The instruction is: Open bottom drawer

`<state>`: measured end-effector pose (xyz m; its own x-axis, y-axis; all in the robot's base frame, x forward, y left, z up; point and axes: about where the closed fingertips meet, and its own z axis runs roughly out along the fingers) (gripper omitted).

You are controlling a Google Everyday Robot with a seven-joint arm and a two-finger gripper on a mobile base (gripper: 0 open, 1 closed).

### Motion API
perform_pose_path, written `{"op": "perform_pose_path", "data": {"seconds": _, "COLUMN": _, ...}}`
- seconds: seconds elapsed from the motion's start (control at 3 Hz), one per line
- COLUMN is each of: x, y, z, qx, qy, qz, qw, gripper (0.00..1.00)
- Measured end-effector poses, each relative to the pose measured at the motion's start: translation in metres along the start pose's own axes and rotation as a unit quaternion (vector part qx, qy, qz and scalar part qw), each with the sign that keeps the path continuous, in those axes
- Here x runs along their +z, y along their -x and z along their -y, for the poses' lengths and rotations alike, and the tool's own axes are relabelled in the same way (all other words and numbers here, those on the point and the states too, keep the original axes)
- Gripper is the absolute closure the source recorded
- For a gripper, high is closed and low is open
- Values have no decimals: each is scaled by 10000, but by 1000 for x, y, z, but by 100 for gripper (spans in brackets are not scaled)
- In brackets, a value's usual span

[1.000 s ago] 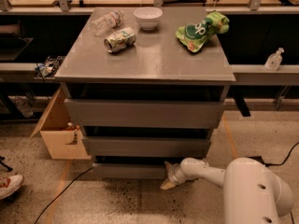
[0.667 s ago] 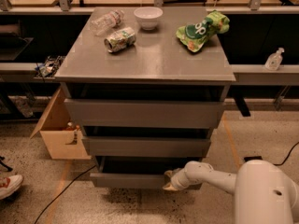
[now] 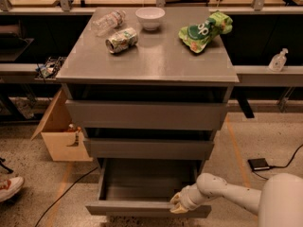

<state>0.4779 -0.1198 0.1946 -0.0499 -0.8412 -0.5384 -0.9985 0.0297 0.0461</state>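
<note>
— What has changed in the last second?
— The bottom drawer (image 3: 142,207) has slid further out toward 6 o'clock. Its grey inside now shows, where before only a sliver did. The pincer (image 3: 177,205) has come down with it.

— Where is the pincer now?
— On the top edge of that drawer's front panel, right of its middle. Its white arm reaches in from 4 o'clock. It touches the panel, but I cannot tell whether it is clamped on it or only resting there.

— And the other drawers?
— The middle drawer (image 3: 149,148) and the top drawer (image 3: 147,115), at 12 o'clock of the open one, sit further back.

— The tabletop (image 3: 156,63)?
— Unchanged. There is a bowl (image 3: 150,18) at 12 o'clock, a can (image 3: 121,40) and a bottle (image 3: 108,22) lying toward 11, and a green bag (image 3: 204,30) toward 1.
</note>
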Motion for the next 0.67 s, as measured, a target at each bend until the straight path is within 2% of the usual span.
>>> {"op": "perform_pose_path", "data": {"seconds": 0.67, "x": 5, "y": -5, "z": -7, "qx": 23, "qy": 79, "qz": 12, "qw": 10000, "gripper": 100}}
